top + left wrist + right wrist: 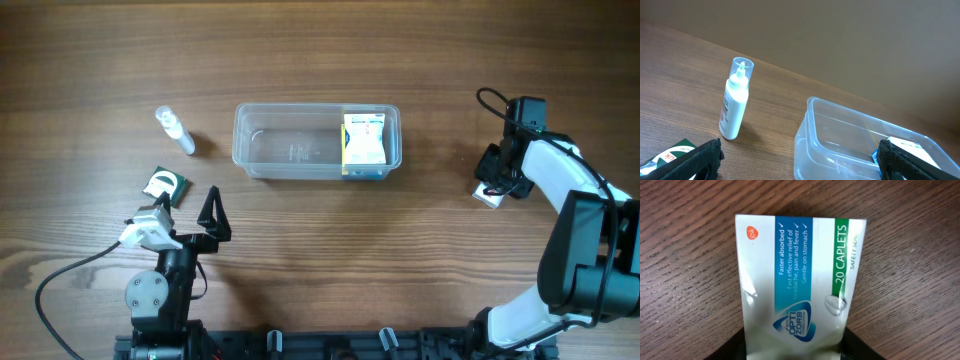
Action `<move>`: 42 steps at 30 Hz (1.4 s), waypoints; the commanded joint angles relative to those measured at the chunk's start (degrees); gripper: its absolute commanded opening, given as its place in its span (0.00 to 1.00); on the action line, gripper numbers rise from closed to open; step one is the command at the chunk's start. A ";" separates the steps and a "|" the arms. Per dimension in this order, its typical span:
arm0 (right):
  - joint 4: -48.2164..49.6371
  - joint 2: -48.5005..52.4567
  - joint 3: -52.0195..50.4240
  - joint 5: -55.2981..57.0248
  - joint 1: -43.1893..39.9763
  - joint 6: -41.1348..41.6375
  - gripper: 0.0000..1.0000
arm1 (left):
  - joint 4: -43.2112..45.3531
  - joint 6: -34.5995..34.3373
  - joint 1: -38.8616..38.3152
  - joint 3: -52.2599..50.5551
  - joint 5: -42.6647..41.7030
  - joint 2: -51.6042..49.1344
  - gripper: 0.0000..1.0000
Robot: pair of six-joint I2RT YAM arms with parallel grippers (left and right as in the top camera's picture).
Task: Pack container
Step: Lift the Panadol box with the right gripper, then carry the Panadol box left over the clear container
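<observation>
The clear container (300, 142) stands in the middle of the table, with a white, yellow and blue medicine box (364, 140) inside its right end. It also shows in the left wrist view (840, 145). My right gripper (497, 180) is far right of it, closing on a white caplet box (797, 275) with blue and green bands, low over the wood. The box's corner (488, 197) peeks out below the gripper. My left gripper (187, 207) is open and empty at the front left, jaws wide (800, 152).
A small white bottle with a clear cap (175, 130) lies left of the container; it appears upright in the left wrist view (734, 102). A green box (165, 185) lies beside my left gripper and shows at the left wrist view's edge (670, 152).
</observation>
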State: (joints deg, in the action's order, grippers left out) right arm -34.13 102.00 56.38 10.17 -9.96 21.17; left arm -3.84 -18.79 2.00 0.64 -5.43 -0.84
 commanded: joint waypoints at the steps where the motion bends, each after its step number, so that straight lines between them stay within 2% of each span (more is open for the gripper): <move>1: 0.33 0.96 -1.31 1.01 -0.17 -0.22 0.45 | -0.24 0.48 0.42 -0.33 0.74 0.02 1.00; 11: -2.93 0.83 3.67 -0.20 -0.17 -1.66 0.42 | -0.24 0.48 0.42 -0.33 0.74 0.02 1.00; 20: -6.47 -2.43 10.29 -11.23 0.44 -3.23 0.42 | -0.24 0.48 0.42 -0.33 0.74 0.02 1.00; 32: -12.50 -10.49 23.58 -11.96 11.30 -4.24 0.43 | -0.24 0.48 0.42 -0.33 0.74 0.02 1.00; 36: -12.22 -12.39 26.01 -10.62 16.72 -0.61 0.43 | -0.24 0.48 0.42 -0.33 0.74 0.02 1.00; 42: -11.04 -12.33 26.64 -7.08 26.40 11.67 0.44 | -0.24 0.48 0.42 -0.33 0.74 0.02 1.00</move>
State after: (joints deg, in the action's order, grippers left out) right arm -45.87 90.04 82.13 0.16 11.22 23.27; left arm -3.84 -18.79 2.00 0.64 -5.43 -0.84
